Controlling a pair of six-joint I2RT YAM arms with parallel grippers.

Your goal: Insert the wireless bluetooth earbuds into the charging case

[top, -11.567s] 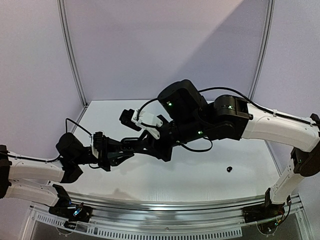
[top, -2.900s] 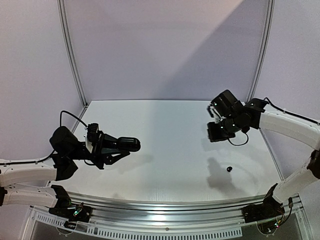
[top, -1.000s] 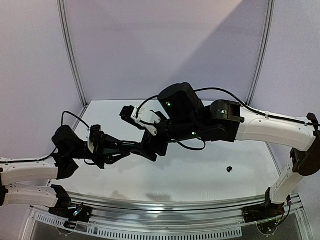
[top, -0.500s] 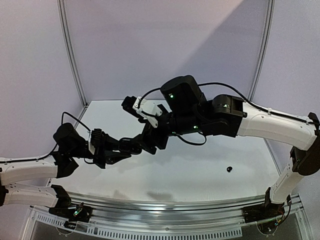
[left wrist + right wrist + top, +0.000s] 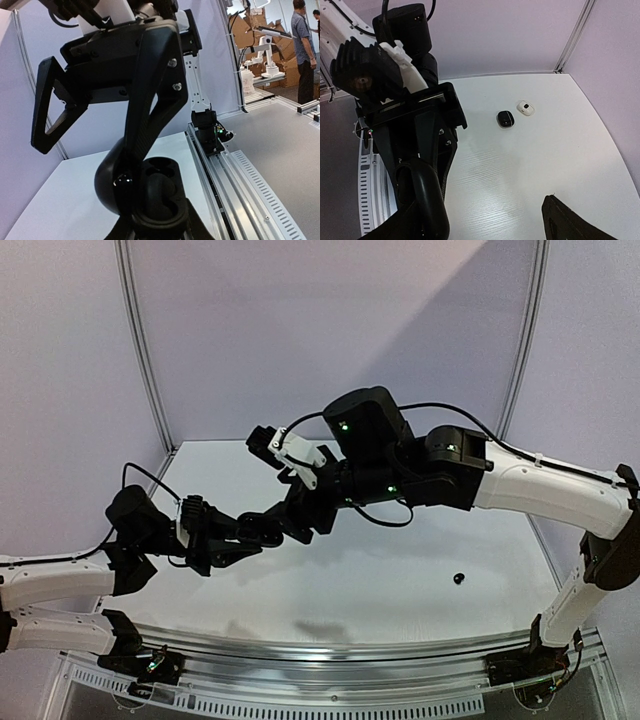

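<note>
1. The left tool [image 5: 245,536] is pressed together on the charging case [image 5: 160,200]. It holds the case up over the left half of the counter [image 5: 380,595], with the lid open and the 2 wells facing upward.
2. The right tool [image 5: 287,524] is spread wide and pinches nothing. In the left wrist view, 1 of its fingers [image 5: 150,100] reaches down to the case at the seam between lid and tray, and the other hangs clear to the side.
3. The tray is dark on dark, so I cannot tell whether either well already has a bud in it.
4. Only 1 earbud [image 5: 458,578] is plainly visible. It lies on the counter towards the near right corner, well apart from both tools, and is too small to show which way its stem points.
5. The earbud lies to the right of the right tool and closer to the near edge, on the right arm's own side. With the left tool occupied, the right arm looks like the one to fetch it.
6. The right wrist view shows a black pebble-shaped item [image 5: 505,119] and a white pebble-shaped item [image 5: 524,108] just beside each other on the counter. They look more like cases than buds.
</note>
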